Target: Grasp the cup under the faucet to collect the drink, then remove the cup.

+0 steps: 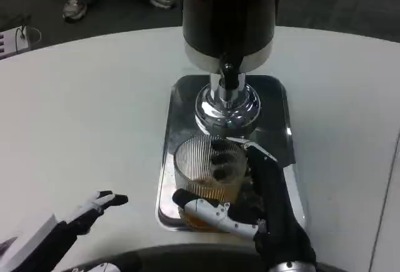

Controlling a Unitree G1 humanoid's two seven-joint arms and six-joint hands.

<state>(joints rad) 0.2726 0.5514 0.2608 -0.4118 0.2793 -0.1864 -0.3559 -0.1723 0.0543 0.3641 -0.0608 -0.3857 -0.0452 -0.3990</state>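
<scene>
At the white desk (94, 109) are, from left to right: the left hand (87, 212), hovering open and holding nothing; a ribbed glass cup (208, 172), holding amber drink and sitting on a steel tray (281, 115) under the dispenser's faucet (228, 106); the right hand (250, 212), gripping the cup.

Dispenser (228, 19): black body, chrome faucet (227, 100). Below the dispenser: clear ribbed cup (209, 175), amber drink (209, 192) inside. Tray (178, 106) under it is mirror silver. Table (94, 109) white. Right hand (250, 212) at the cup: black with white fingers. Left hand (94, 209): white, black tips.
</scene>
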